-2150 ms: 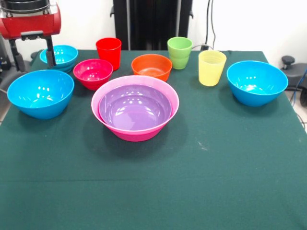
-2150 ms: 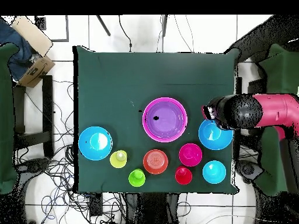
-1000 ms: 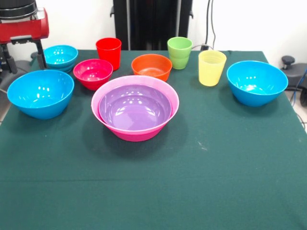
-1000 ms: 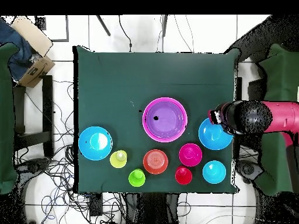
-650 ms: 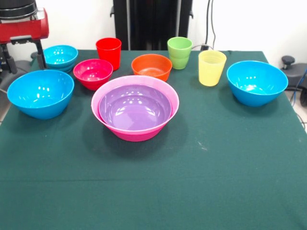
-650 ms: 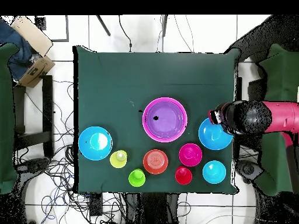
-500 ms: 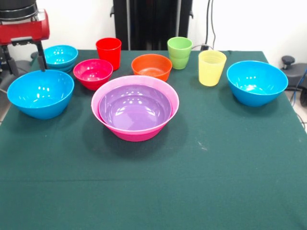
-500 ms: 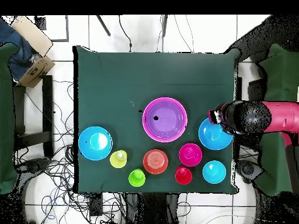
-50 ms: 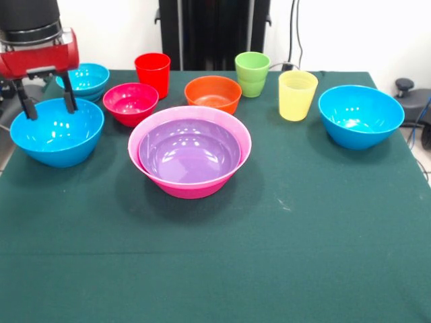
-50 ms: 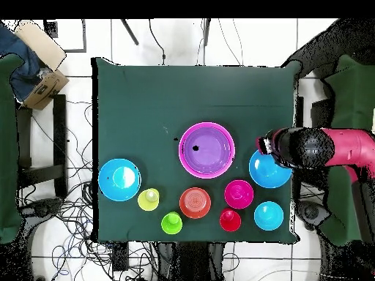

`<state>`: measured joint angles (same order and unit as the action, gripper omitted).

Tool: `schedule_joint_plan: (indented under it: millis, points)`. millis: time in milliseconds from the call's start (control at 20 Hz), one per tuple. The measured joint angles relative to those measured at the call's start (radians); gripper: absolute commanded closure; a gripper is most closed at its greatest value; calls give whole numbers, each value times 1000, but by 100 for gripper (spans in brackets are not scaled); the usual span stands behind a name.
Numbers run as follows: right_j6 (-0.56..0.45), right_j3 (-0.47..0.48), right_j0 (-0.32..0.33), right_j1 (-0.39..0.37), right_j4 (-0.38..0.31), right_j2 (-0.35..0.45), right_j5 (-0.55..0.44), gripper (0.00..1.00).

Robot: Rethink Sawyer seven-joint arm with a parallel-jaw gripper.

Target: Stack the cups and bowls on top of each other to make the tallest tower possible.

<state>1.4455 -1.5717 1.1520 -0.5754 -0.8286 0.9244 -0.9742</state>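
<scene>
Tower (image 9: 189, 151) sits mid-table: just purple bowl (image 9: 189, 149) nested in pink bowl (image 9: 192, 188), so we're barely started. Rest stand loose & empty: 2 blue bowls, orange, magenta, cyan, 3 cups. Our gripper (image 9: 47, 104), fingers spread & holding nothing, hangs over blue bowl (image 9: 57, 131).

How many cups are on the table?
3. In the front view they stand along the far side: the red cup behind the magenta-red bowl, the green cup beside the orange bowl, the yellow cup next to it. None seem hidden.
</scene>
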Motion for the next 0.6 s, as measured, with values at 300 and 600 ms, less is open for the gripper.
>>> schedule_joint_plan:
  millis: [300,600]
  points:
    - [-6,0,14,34,0,0,0,0]
    - [-47,0,35,58,-4,0,0,0]
